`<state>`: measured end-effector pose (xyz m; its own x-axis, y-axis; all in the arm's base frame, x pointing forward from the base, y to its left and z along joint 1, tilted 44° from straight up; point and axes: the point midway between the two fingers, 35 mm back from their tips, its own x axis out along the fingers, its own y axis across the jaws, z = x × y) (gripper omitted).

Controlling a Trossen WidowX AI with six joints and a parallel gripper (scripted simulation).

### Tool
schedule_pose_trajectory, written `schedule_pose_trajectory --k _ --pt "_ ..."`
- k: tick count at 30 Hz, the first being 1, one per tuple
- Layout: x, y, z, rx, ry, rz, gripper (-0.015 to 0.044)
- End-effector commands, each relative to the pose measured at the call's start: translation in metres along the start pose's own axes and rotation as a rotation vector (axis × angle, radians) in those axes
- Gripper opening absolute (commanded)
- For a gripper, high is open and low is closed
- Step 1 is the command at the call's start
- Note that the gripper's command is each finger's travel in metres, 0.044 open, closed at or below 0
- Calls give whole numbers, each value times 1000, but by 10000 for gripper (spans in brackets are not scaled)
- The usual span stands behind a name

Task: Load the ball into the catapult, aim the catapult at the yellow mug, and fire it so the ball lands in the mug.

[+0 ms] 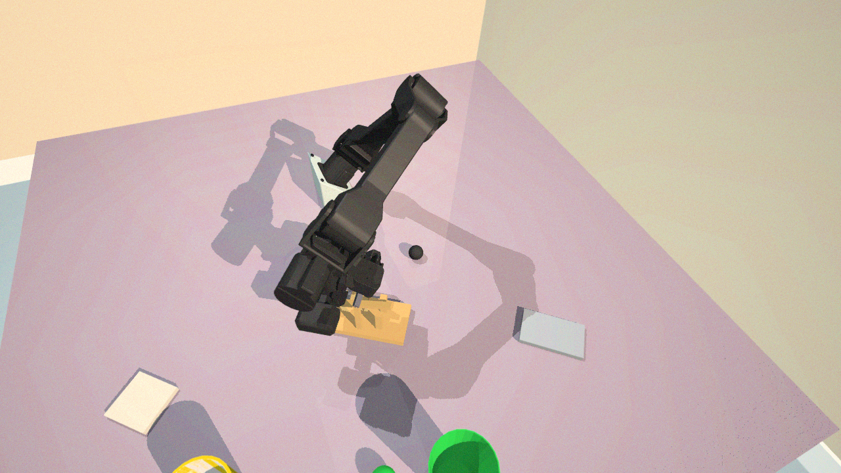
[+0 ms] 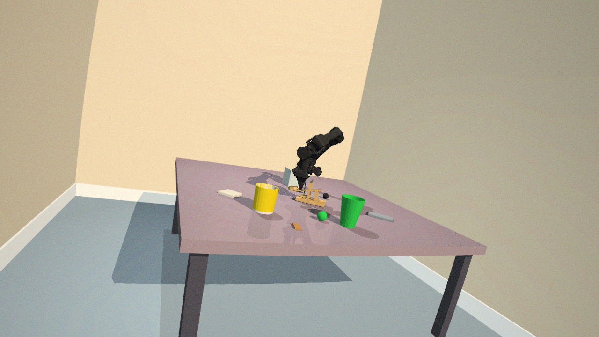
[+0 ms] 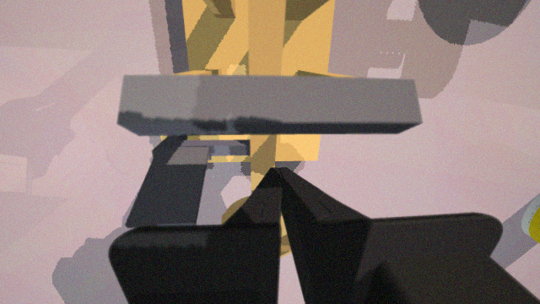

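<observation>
The wooden catapult (image 1: 379,330) (image 2: 310,201) (image 3: 305,51) stands mid-table. Its long throwing arm (image 3: 266,46) runs under a grey crossbar (image 3: 270,99) and beneath my fingertips, and looks low and nearly level in the exterior view. My gripper (image 2: 301,188) (image 3: 278,175) is shut with nothing visible between the fingers, over the throwing arm near its cup end. The fingers mostly cover the cup in the wrist view, so its contents are hidden. A black ball (image 1: 415,252) (image 2: 325,195) and a green ball (image 1: 384,469) (image 2: 322,216) lie on the table. The yellow mug (image 1: 202,466) (image 2: 265,199) (image 3: 535,228) stands upright.
A green cup (image 1: 464,456) (image 2: 351,211) stands beside the green ball. A cream tile (image 1: 140,401) (image 2: 230,193), a grey slab (image 1: 552,333) (image 2: 380,216) and a small orange piece (image 2: 296,226) lie on the table. A pale wedge (image 2: 288,178) stands behind the catapult.
</observation>
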<state>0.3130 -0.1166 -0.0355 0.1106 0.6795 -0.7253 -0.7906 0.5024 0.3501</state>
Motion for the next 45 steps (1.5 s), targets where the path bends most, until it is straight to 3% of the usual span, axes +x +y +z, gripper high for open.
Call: schedule_pose_trajectory --k 1,7,8,12,18,22,23,31,39,45 --pt "0 0 0 -2 2 1 0" --pt "-39 7 -31 6 10 14 158" --pt "-22 5 -16 -2 9 19 184" --pt "-24 4 -16 -2 9 18 289" --pt "-93 0 -22 12 7 10 440" --pt "-125 4 -25 17 4 9 440" --pt "-107 0 -19 17 3 0 440" --pt "-78 6 89 5 4 15 440" --pt "-75 7 91 4 4 16 440" --pt "-31 6 91 5 4 16 440"
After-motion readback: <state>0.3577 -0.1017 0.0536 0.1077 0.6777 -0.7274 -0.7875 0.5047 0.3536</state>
